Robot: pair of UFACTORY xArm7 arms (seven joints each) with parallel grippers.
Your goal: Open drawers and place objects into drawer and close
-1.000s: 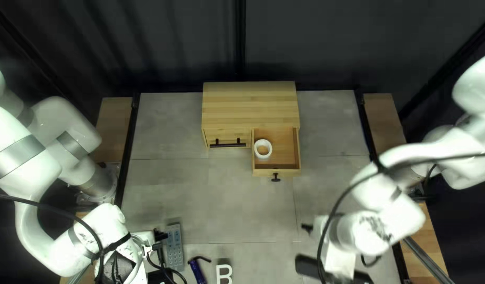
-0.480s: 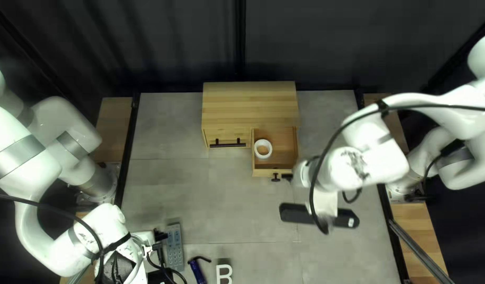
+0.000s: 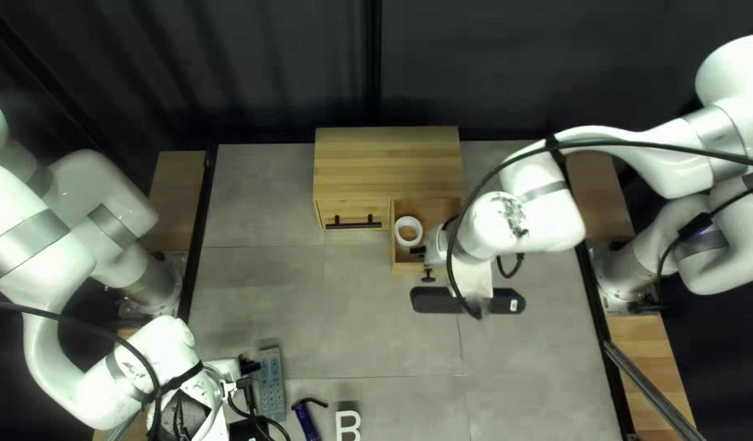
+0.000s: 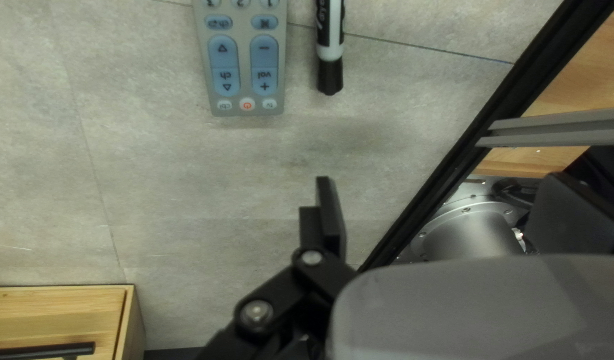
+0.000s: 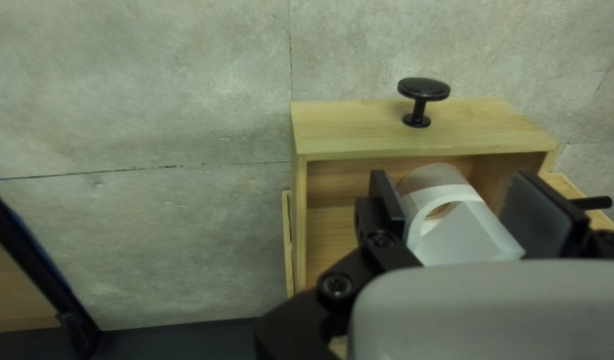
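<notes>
My right gripper (image 3: 419, 251) hangs over the open drawer (image 3: 429, 268) of the wooden cabinet (image 3: 388, 163), beside a white ring-shaped roll (image 3: 401, 223) lying inside. In the right wrist view, my right gripper (image 5: 453, 183) is shut on a pale angular block (image 5: 470, 237), which partly covers the roll (image 5: 430, 175) beyond it. The drawer's round black knob (image 5: 423, 88) stands ahead of the fingers. The cabinet's left drawer, with a bar handle (image 3: 353, 225), is closed. At the lower left, my left gripper (image 3: 247, 365) is near the grey remote (image 3: 272, 388); in its wrist view the left gripper (image 4: 440, 183) stands open, empty.
Ahead of my left gripper lie the remote (image 4: 247, 67) and a black-and-white marker (image 4: 330, 37). A dark blue item with a black hooked end (image 3: 307, 420) and a white letter B (image 3: 348, 425) lie at the near edge. Black rails (image 3: 198, 245) border the table.
My right arm has swung from the lower right up and leftward to the open drawer. The left arm, cabinet and roll have stayed put.
</notes>
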